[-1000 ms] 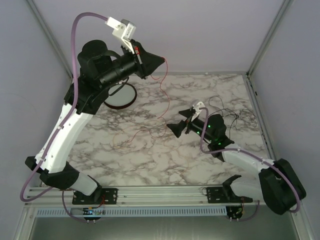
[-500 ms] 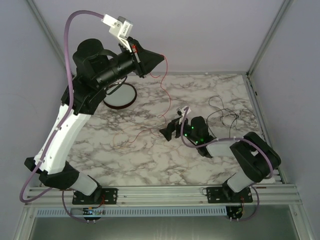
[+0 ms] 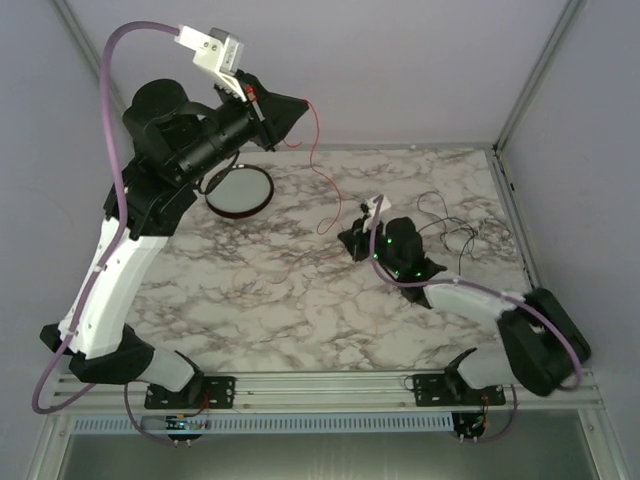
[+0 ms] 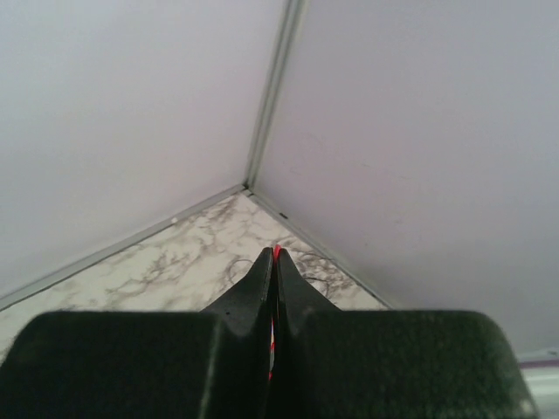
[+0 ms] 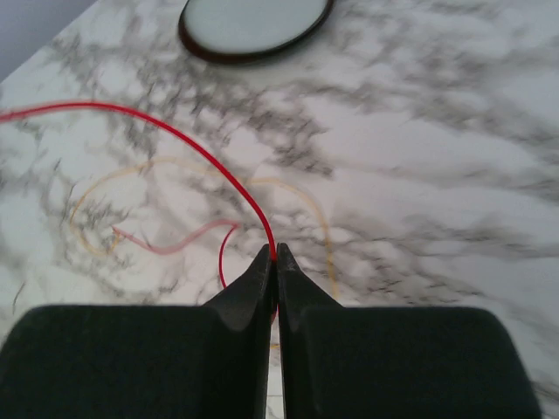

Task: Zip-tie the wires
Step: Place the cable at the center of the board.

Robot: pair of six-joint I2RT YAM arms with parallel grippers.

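Marble table (image 3: 300, 310), walled on three sides. Left arm (image 3: 120, 260) reared high over the far-left corner. Right arm (image 3: 470, 300) stretched low toward the table centre. Round dark-rimmed dish (image 3: 239, 190) on the marble beneath the left arm.

Left gripper (image 3: 298, 105) is well above the surface, jaws pressed together. Its wrist view shows a sliver of red wire (image 5: 188, 140) pinched between the tips. Right gripper (image 3: 352, 240) is low near the table centre, jaws likewise pressed together on what looks to be the same red wire, which enters right at the tips. Between the two grippers the wire hangs in a slack, wavy line.

The wires (image 3: 462, 236): the black ones lie in a loose tangle at the far right of the table, apart from both grippers. Fainter strands lie curled on the marble near the centre. No zip tie can be made out in any view.

Judgement: the step in hand is gathering — one strand caught at two places. To do it well:
- Hold both pinches firm.
- Draw the grippers apart only until the slack goes — so thin a strand would likely slip or snap if jerked.
- Bring it alongside the black tangle so all strands run parallel for bundling.
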